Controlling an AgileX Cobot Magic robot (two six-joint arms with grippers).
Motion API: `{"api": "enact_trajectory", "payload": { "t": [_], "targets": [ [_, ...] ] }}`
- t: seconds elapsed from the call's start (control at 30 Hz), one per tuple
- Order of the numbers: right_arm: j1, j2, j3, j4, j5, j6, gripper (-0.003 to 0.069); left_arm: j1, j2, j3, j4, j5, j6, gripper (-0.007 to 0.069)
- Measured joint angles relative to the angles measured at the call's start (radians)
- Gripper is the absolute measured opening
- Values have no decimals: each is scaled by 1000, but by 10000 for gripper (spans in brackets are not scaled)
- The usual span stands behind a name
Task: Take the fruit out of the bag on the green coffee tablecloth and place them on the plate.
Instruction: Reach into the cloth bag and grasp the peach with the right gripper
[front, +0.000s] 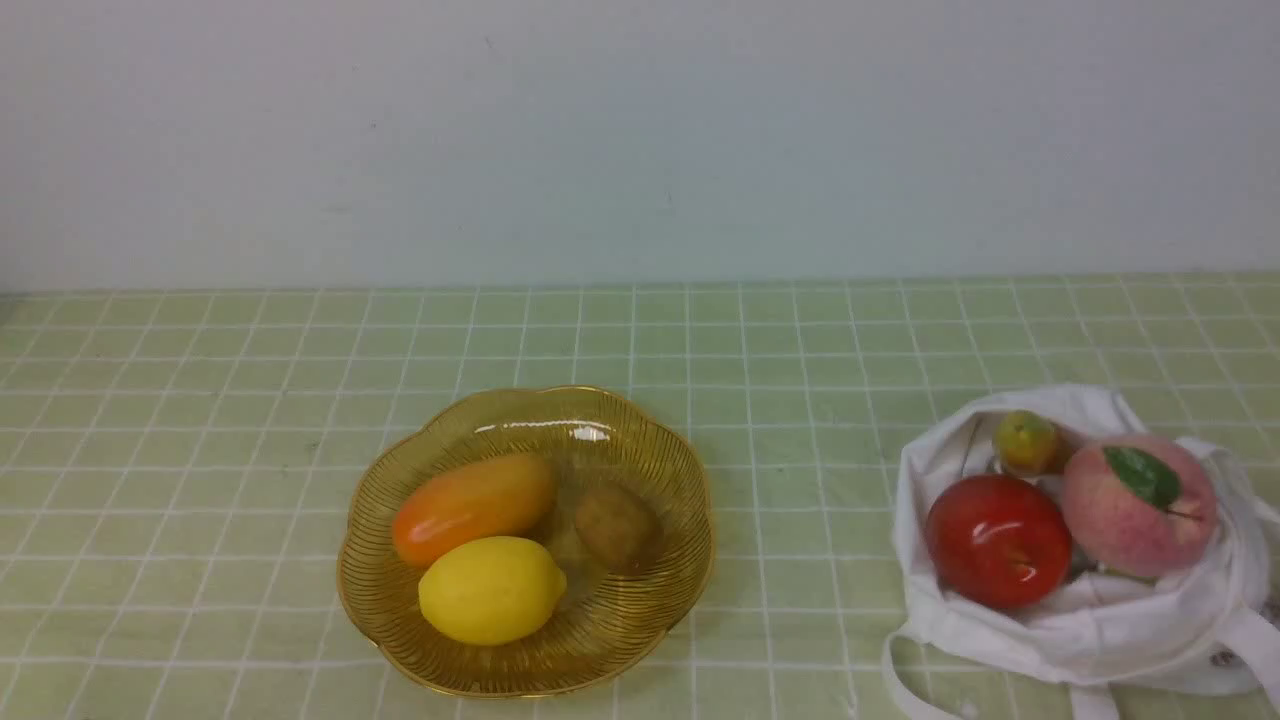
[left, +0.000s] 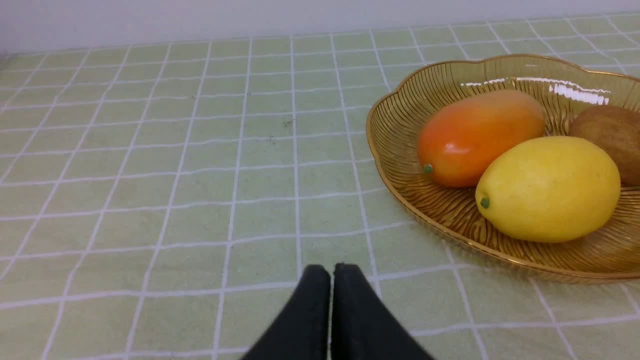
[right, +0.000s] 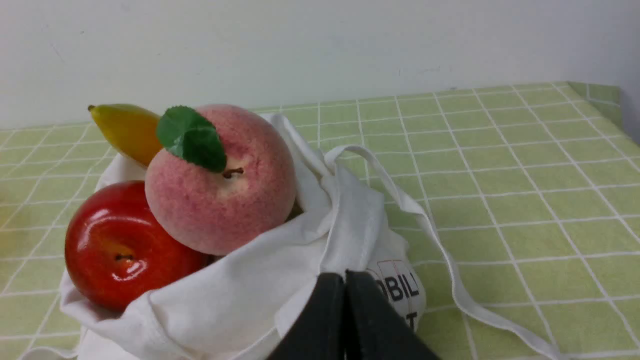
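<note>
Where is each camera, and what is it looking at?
Front view: between the arms, facing forward at plate and bag; no arm shows.
Left wrist view: on the left arm, facing the plate's lemon; shut left gripper shows.
Right wrist view: on the right arm, facing the bag's peach; shut right gripper shows.
Shared: front and right wrist both show the peach.

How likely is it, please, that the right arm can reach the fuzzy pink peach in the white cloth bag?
Probably yes: the peach sits uncovered atop the open bag, though the right gripper is shut.
</note>
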Motion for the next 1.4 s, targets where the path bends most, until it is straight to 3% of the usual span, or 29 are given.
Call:
{"api": "enact_trajectory", "payload": {
  "t": [0.9, 1.1, 1.17, 1.4],
  "targets": [
    [0, 0, 0, -3, -4, 2, -14, 0, 0, 0, 0, 0, 0, -8],
    [0, 0, 9, 100, -210, 119, -14, 0, 0, 0, 0, 0, 0, -8],
    [0, 0, 9, 168, -366, 207, -14, 0, 0, 0, 0, 0, 0, -8],
    [-8, 0, 9, 162, -507, 210, -14, 0, 0, 0, 0, 0, 0, -8]
  ]
}}
